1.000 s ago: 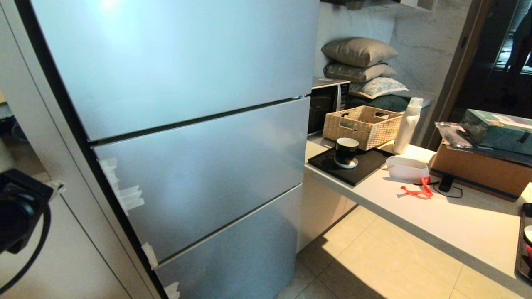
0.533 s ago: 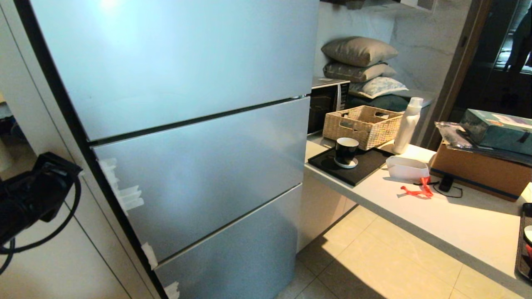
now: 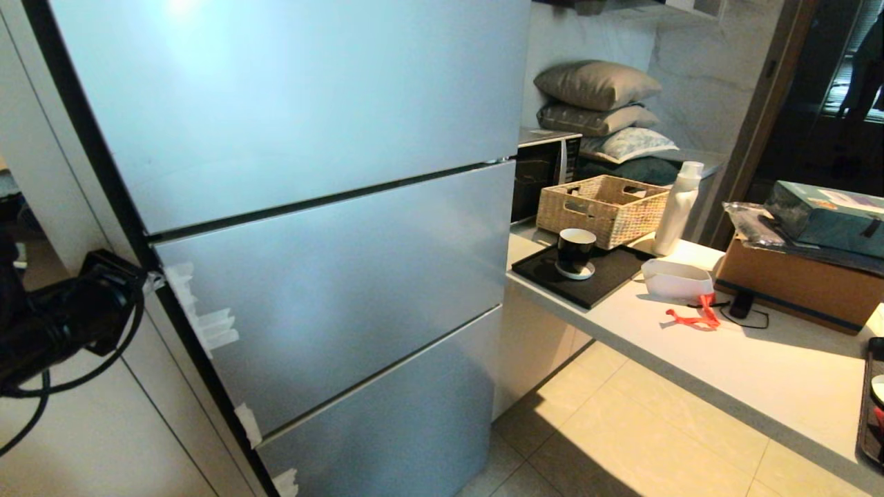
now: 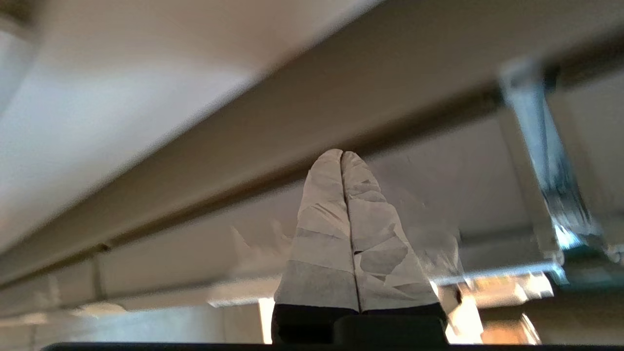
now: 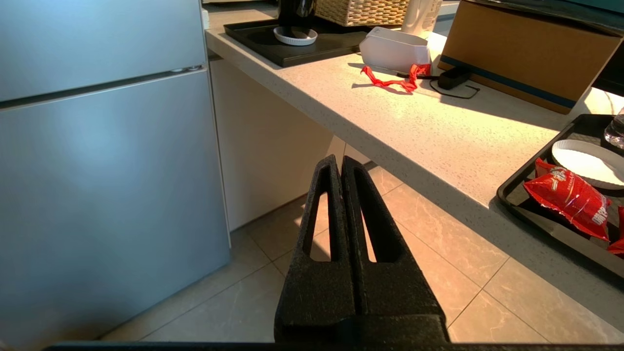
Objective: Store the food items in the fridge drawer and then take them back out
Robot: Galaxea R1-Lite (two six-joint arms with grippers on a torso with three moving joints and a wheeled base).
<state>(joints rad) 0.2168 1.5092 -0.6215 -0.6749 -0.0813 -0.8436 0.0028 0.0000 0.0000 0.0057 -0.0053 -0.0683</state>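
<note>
The red packet (image 5: 568,196) lies in a black tray (image 5: 546,214) on the bench (image 5: 414,126); it looks light, crinkly and slippery, best pinched at a sealed end. Both tools are pressed together, empty: left tool (image 4: 342,155) by the closed fridge (image 3: 311,207), right tool (image 5: 340,161) low

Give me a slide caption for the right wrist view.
Shut right gripper hangs beside the closed fridge; a red snack packet waits on the counter's black tray.

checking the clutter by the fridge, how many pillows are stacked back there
3, stacked behind the wicker basket: a grey pillow on top, a second grey pillow under it, a patterned pillow lowest. The dark bundle beneath may hide another.
</note>
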